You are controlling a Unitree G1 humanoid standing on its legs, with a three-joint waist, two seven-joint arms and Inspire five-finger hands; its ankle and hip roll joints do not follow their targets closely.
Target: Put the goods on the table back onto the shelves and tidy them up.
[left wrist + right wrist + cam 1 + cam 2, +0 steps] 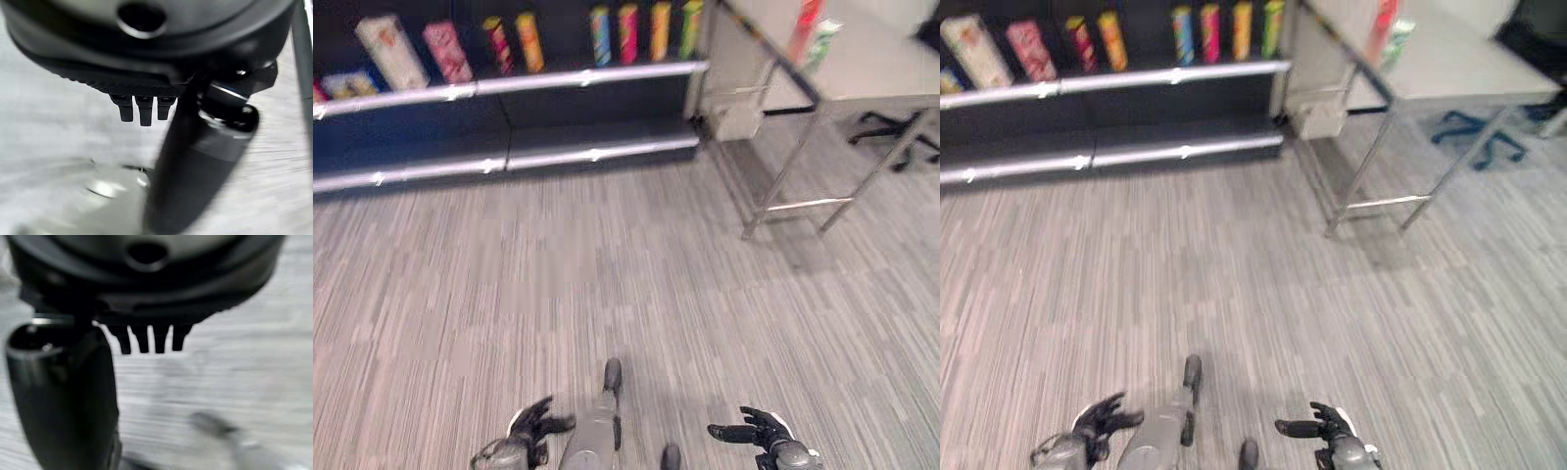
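A red pack [806,24] and a green pack [822,44] stand on the grey table [881,59] at the upper right. The dark shelf unit [587,76] runs along the back left. Its upper shelf carries a white box [391,49], a pink box [447,51] and several upright tubes [626,32]. My left hand [530,426] and right hand [759,431] hang low over the carpet, far from both, open and holding nothing. Straight fingers [140,110] show in the left wrist view, and straight fingers [146,340] in the right wrist view, with carpet beyond.
The lower shelf [597,152] is bare. A white box [736,119] sits under the table by its metal legs [783,171]. An office chair base [891,132] stands behind the table. Striped grey carpet [607,274] stretches between me and the shelves.
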